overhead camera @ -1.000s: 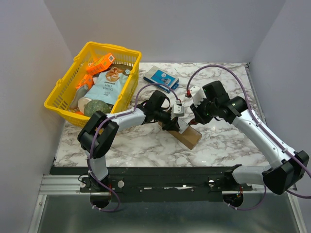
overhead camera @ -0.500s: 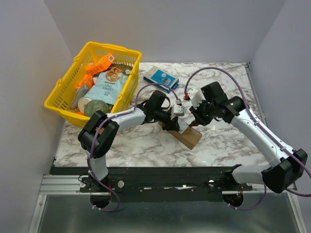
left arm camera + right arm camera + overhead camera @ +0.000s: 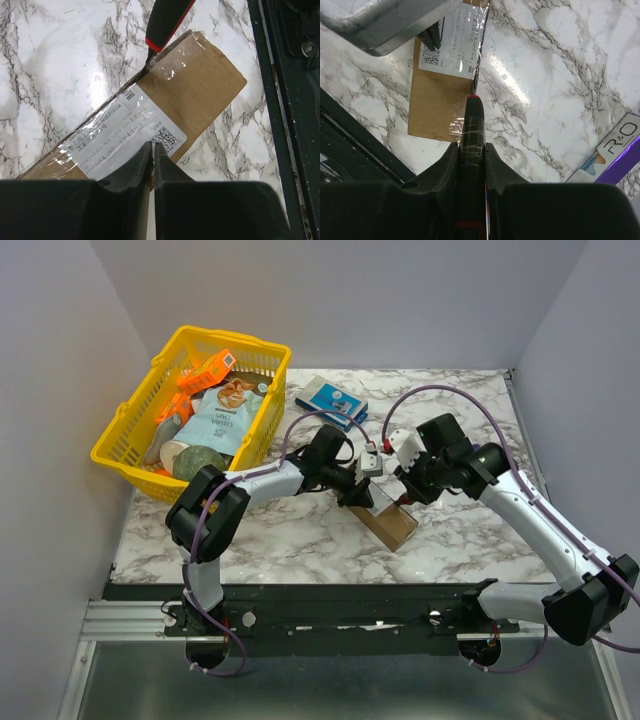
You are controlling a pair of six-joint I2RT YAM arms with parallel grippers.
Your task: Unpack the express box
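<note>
Marble tabletop (image 3: 250, 540) bears the long brown cardboard express box (image 3: 394, 525) near its front edge, and both arms meet over it.

Left wrist view: the left gripper (image 3: 152, 149), fingers pressed together with nothing between them, has its tips at the box's white label (image 3: 125, 127).

Right wrist view: the right gripper (image 3: 471, 149) clamps a black-and-red tool (image 3: 472, 117), its tip at the box's long edge.

The right gripper (image 3: 471, 150) clamped a black red-tipped cutter (image 3: 471, 125), its tip against the taped edge of the brown cardboard express box (image 3: 437, 107).
</note>
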